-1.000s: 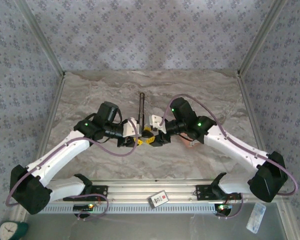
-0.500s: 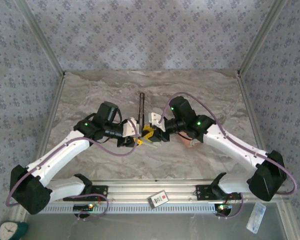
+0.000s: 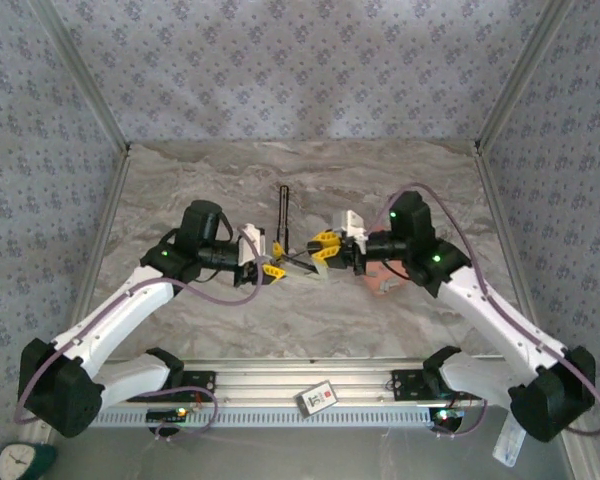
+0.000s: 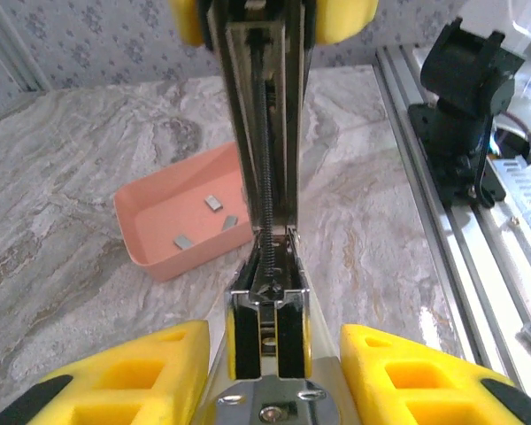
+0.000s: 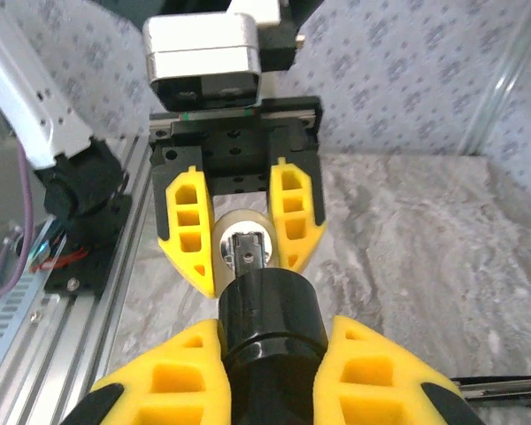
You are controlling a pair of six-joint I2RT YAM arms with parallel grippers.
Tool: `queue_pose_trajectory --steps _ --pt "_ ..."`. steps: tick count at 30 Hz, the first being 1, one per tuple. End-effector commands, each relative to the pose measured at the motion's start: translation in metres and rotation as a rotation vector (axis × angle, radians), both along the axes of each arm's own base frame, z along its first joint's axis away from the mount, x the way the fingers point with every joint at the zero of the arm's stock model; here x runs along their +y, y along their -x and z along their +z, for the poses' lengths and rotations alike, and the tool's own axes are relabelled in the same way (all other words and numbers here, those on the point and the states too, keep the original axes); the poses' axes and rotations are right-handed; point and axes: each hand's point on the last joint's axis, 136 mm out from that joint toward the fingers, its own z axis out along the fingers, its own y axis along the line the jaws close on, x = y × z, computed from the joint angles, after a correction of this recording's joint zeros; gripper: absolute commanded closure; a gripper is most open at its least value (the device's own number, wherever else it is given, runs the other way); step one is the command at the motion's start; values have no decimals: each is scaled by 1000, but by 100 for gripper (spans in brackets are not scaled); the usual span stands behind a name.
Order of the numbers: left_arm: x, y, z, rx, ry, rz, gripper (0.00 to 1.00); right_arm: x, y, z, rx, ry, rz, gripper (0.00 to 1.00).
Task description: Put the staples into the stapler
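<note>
There was one stapler (image 4: 265,177), one pink tray (image 4: 159,257) right of centre holding three staple pieces (image 4: 215,202), and one black rod (image 3: 284,205) upper middle on the counter (image 3: 180,180).

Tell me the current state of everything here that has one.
Stapler: opened, spring channel exposed, held at both ends.
Left gripper: fingers closed on the stapler.
Right gripper: fingers closed on the stapler.
Pink tray: upright.
Staples: three loose pieces lying in the pink tray.

Metal, plastic, stone-look.
Stapler (image 4: 265,150) rail: bright bare metal. Pink tray (image 4: 191,258): smooth matt plastic, with 3 dull grey metal staples (image 4: 214,202). Table (image 4: 71,177): smooth marble-look surface.
</note>
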Motion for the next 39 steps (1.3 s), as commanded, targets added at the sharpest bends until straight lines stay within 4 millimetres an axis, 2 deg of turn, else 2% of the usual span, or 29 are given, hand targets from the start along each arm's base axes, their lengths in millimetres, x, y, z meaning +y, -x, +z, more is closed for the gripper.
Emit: queue_pose_trajectory --steps 1,11,18,22,24,28,31,34,39 --pt "7 -7 25 14 92 44 100 -25 -19 0 43 -51 -150 100" --pt "15 -18 69 19 257 90 100 -90 -55 -38 191 -213 -487 100" --pt "16 -25 95 3 338 118 100 -113 -70 -57 277 -262 -627 100" --pt "17 -29 104 -16 349 143 100 -122 -77 -62 328 -281 -693 94" --pt "17 -30 102 -22 322 143 100 -115 -74 -57 341 -281 -651 84" --pt "16 -26 91 -39 267 111 100 -81 -52 -51 291 -151 -486 59" --pt "13 -22 84 -77 231 75 100 -55 -37 -46 212 -47 -383 49" --pt "8 -13 73 -109 165 17 100 -31 -28 -37 131 11 -289 43" --pt "1 -2 63 -138 108 -55 100 5 -19 -18 36 75 -147 39"
